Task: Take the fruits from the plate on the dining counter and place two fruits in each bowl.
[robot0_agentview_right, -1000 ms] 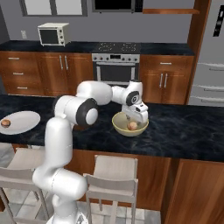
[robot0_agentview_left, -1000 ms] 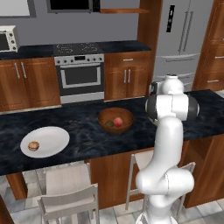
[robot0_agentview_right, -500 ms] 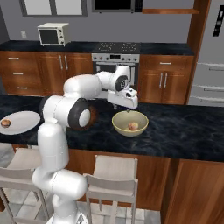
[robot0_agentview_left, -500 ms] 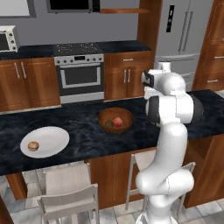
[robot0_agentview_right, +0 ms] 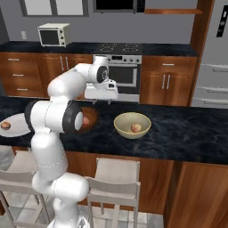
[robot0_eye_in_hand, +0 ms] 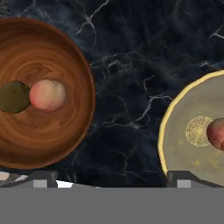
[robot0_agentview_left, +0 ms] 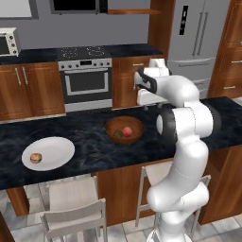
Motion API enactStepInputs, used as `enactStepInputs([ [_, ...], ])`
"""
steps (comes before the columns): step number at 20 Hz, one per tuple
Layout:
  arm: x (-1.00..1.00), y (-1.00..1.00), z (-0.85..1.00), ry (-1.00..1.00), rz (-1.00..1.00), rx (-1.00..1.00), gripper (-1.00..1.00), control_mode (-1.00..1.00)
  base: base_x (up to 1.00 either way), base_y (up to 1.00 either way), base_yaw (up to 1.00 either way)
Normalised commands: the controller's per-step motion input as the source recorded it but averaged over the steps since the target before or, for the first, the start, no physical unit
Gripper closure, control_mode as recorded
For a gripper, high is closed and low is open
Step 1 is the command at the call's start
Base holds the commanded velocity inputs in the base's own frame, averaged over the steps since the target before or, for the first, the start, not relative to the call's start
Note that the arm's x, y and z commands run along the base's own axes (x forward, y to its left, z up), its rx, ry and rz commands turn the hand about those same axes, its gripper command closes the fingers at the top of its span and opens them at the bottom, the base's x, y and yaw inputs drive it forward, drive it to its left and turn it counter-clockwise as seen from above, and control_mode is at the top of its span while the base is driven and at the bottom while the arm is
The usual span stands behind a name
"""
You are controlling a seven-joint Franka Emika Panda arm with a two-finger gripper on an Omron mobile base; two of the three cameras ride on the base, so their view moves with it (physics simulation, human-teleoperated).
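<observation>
One orange-tan fruit (robot0_agentview_left: 35, 157) is left on the plate (robot0_agentview_left: 56, 149), at the left end of the dining counter (robot0_agentview_left: 90, 156). Two fruits, a reddish-pink one (robot0_eye_in_hand: 48, 95) and a dark olive-green one (robot0_eye_in_hand: 14, 97), lie touching in the wooden bowl (robot0_eye_in_hand: 72, 57); the pale cream bowl (robot0_agentview_right: 120, 129) to its right holds a single reddish-pink fruit (robot0_agentview_right: 136, 128).

Judging by that, the last fetch is in hand. The gripper (robot0_agentview_right: 101, 101) hangs above the counter between the bowls, fingers spread and empty. Next it must swing well left to the plate, descend over the fruit and close.

Both wooden-bowl fruits are plain in the hand view, while the right base view has the arm hiding that bowl. The pale bowl is clear in the right base view.
</observation>
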Motion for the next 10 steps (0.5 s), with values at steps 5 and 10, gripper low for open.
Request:
enactStepInputs([
  [5,-0.6,0.97,0.04,-0.32,0.35,0.12,-1.0,-1.0,0.0,0.0,0.0],
  [10,-0.4,0.99,0.38,-0.11,0.2,0.11,-1.0,-1.0,0.0,0.0,0.0],
])
